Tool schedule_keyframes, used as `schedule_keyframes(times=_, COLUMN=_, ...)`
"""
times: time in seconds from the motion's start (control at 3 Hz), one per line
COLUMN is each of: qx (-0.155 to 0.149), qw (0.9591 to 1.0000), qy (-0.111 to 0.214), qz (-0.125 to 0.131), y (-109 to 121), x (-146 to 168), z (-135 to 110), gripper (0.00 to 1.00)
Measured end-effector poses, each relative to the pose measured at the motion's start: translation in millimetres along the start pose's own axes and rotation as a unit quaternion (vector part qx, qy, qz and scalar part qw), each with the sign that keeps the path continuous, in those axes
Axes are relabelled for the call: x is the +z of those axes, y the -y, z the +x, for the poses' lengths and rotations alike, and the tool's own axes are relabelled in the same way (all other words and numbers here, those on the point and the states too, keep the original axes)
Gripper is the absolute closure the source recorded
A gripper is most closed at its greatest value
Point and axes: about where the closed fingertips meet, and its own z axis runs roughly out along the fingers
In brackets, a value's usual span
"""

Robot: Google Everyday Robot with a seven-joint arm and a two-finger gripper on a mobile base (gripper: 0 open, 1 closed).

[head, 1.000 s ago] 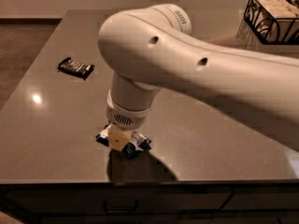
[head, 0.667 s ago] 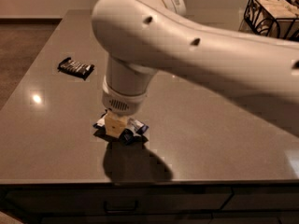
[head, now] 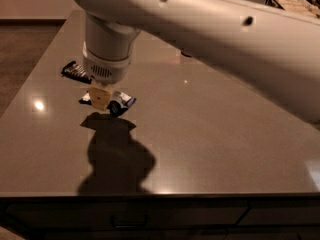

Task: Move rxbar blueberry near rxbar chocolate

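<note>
Dim warm overhead lighting. Glare spots [head: 39, 105] on the glossy table [head: 225, 134]; the gripper [head: 102, 101], centre left, casts a dense shadow [head: 117, 159] below.

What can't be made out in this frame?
Camera view, all:
1. rxbar blueberry: middle covered by the gripper shut on it; label unreadable.
2. rxbar chocolate: right end hidden behind the wrist; lettering too small.
3. wire basket: cut by the right edge, contents unclear.
4. table: far middle blocked by the arm.

Glossy grey table [head: 215, 134]; black wire basket [head: 295, 1] far-right corner (partly cropped).
</note>
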Motion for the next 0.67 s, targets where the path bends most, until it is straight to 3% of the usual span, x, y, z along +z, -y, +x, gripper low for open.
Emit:
schedule_keyframes(times=0.33, qx=-0.007, qw=0.9997, qy=0.007, qz=0.020, y=39, x=8, z=-27, gripper=1.00)
schedule_keyframes(times=0.67, qx=-0.001, qw=0.9992, qy=0.007, qz=0.040, y=69, x=20, z=-38, gripper=1.00)
